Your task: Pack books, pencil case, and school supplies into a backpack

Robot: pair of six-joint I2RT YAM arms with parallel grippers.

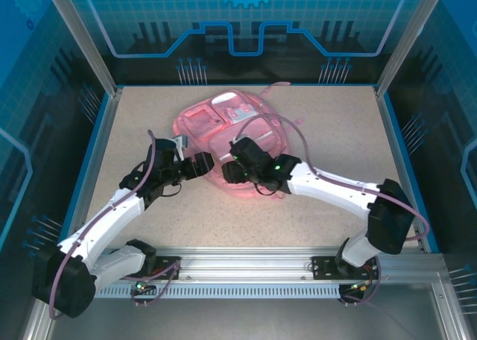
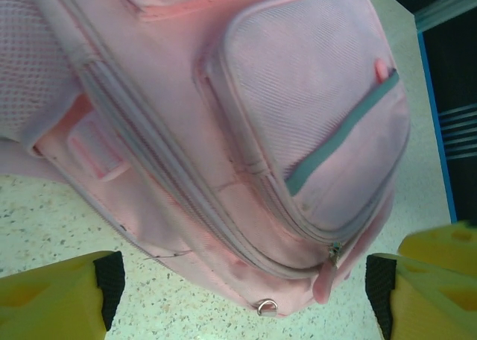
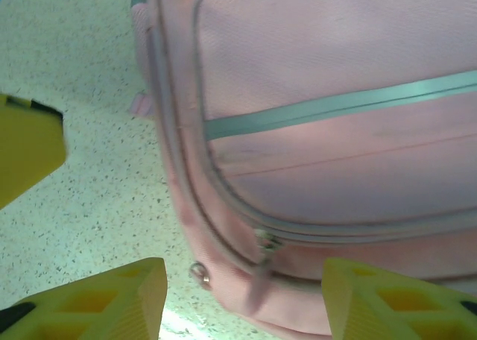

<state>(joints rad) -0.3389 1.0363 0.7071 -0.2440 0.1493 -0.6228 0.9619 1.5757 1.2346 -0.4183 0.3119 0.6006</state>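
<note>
The backpack is lying flat mid-table, front pocket up, its near edge facing both arms. The left gripper is hovering with jaws spread wide and holding nothing, its 2 fingers straddling the zipper pull, likely because the zipper is its concern. The right gripper is framing the same corner, also open and empty.

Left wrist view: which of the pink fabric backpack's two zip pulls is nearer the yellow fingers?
The metal pull at the pink front pocket's corner, down near the yellow fingers; the other, a pink tab, sits far up beside the teal stripe.
</note>
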